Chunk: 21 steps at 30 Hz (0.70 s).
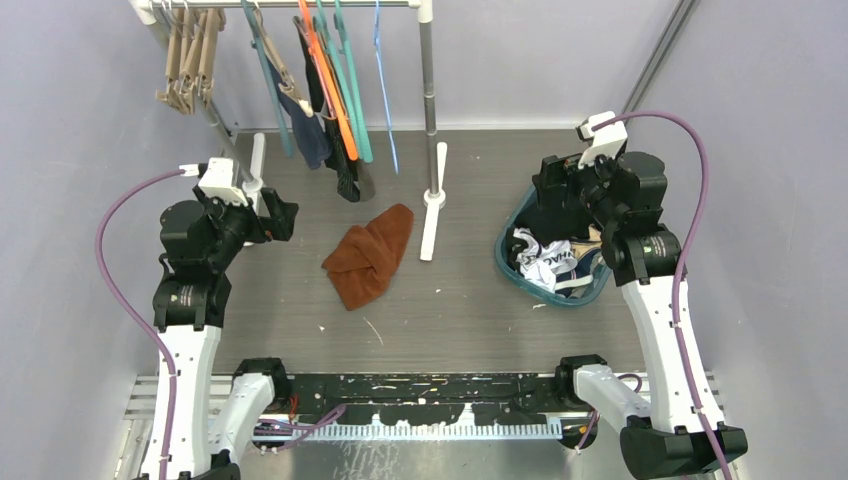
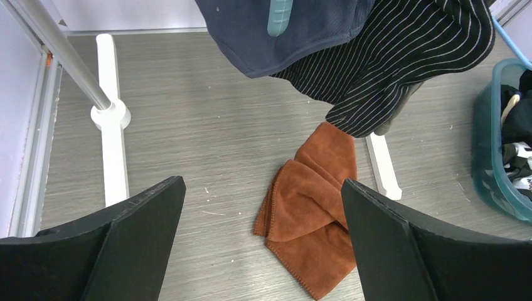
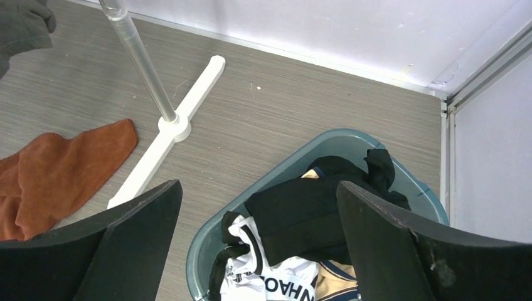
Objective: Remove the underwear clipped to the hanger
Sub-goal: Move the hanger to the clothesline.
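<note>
Grey tabletop (image 2: 207, 125); navy underwear (image 2: 301, 44) hangs straight down, clipped to hanger (image 2: 279, 15).

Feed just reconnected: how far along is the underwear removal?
Done: unclear; the teal plastic basket holds garments of unknown origin. In hand: nothing; left pincer and right pincer are open, empty. To do: the navy blue soft shorts and the black pinstriped shorts hang from the metal clothes rack.

Left arm bent up at mid-left of frame, left gripper (image 1: 282, 217) pointing right, jaws spread wide; right arm at mid-right, right gripper (image 1: 553, 190) equally wide apart.
</note>
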{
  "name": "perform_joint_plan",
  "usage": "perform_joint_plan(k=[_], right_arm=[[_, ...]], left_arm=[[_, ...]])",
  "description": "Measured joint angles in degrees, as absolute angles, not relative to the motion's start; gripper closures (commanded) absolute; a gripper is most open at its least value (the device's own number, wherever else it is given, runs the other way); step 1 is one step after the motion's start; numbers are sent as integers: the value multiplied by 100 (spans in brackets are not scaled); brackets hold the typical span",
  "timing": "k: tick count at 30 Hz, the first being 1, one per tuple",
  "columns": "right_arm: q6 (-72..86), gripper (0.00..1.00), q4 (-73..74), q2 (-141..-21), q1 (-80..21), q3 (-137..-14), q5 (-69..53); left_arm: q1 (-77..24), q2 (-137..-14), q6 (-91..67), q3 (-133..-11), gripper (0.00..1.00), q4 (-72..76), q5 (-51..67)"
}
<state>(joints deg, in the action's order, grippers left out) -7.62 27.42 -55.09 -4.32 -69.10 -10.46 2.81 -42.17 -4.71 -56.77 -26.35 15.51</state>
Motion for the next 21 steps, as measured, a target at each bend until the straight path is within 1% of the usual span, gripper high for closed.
perform_joint_plan(k=[21], right_arm=[[-768, 0, 2749, -5579, -399, -7028, -1245]], left_arm=[[303, -4235, -416, -5651, 2, -2633, 1573]])
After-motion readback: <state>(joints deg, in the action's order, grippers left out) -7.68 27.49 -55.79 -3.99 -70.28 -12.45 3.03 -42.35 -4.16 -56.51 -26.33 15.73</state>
